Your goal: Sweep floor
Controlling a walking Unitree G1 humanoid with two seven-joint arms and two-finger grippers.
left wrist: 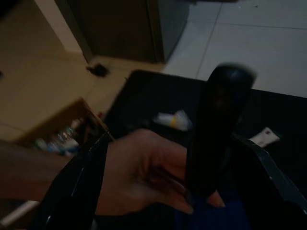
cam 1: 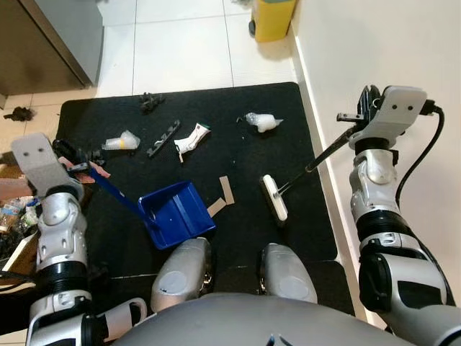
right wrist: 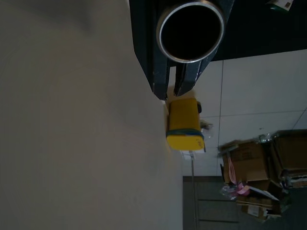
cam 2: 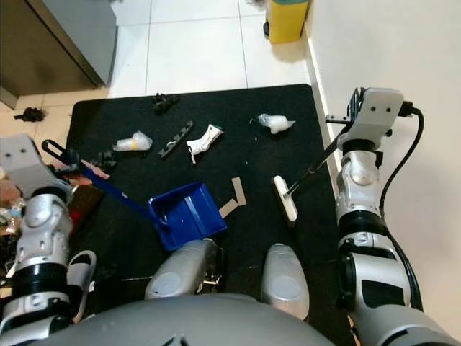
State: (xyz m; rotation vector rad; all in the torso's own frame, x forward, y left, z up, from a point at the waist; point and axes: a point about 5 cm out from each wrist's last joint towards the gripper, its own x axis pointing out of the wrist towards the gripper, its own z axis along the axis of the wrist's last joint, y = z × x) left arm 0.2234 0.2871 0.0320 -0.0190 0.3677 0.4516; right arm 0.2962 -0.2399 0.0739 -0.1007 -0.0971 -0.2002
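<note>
A blue dustpan rests on the black mat just ahead of my knees. Its dark handle runs up to the left, where my left gripper is shut on it. A person's hand reaches in at that handle. My right gripper, by the right wall, is shut on the broom's black pole. The white broom head lies on the mat to the right of the dustpan. Litter lies scattered further out: a white tube, a plastic scrap, a crumpled bag, a black strip and cardboard bits.
A white wall runs close along the right. A yellow bin stands in the far corner on the white tiles. A grey cabinet fills the far left. Boxes and clutter crowd the left edge of the mat.
</note>
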